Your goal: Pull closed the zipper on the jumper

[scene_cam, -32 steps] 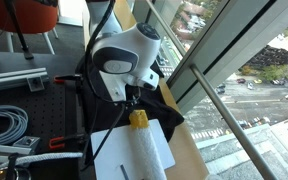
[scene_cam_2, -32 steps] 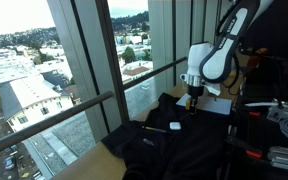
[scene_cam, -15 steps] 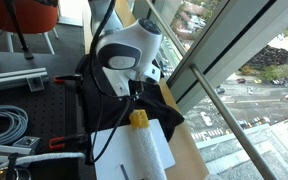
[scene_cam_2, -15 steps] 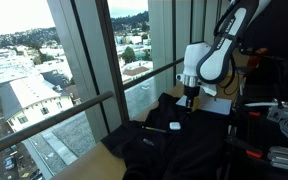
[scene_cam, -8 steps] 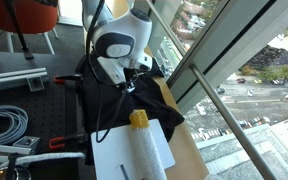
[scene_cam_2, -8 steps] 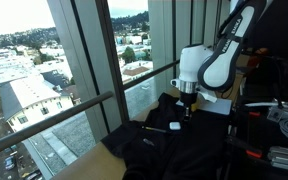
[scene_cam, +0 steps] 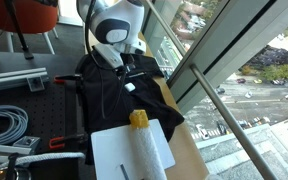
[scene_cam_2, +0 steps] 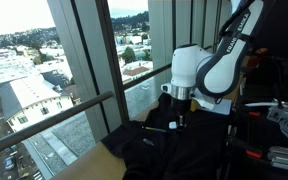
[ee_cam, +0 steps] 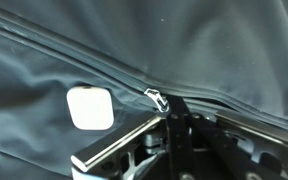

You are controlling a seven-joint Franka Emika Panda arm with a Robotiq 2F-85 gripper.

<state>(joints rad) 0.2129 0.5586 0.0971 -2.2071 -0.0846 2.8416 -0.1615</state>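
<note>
In the wrist view the tool [ee_cam: 172, 112] comes in from the bottom edge. Its dark fingers stand pressed together, and the small silver zipper pull [ee_cam: 156, 97] sticks out right at their tips, so it looks pinched between them. Just beside the pull, on the fabric, lies a white rectangular patch [ee_cam: 90, 108]. The zipper [ee_cam: 94, 58] runs as a thin raised seam slanting across the black jumper [ee_cam: 214, 40], from the upper left corner down to the pull and on under the tool.

In an exterior view a white sheet [scene_cam: 134, 152] lies nearest on the tabletop [scene_cam: 191, 158], with a yellow cap [scene_cam: 139, 119] at its far edge. Behind it the jumper [scene_cam: 109, 95] lies spread out, and the tool [scene_cam: 127, 78] points down onto its far part under the white arm [scene_cam: 114, 22]. Grey cables [scene_cam: 4, 125] lie off to the side.

In an exterior view the jumper [scene_cam_2: 149, 150] lies in front, the tool [scene_cam_2: 178, 117] touches it from above, and the window rail [scene_cam_2: 54, 115] and the city lie beyond.
</note>
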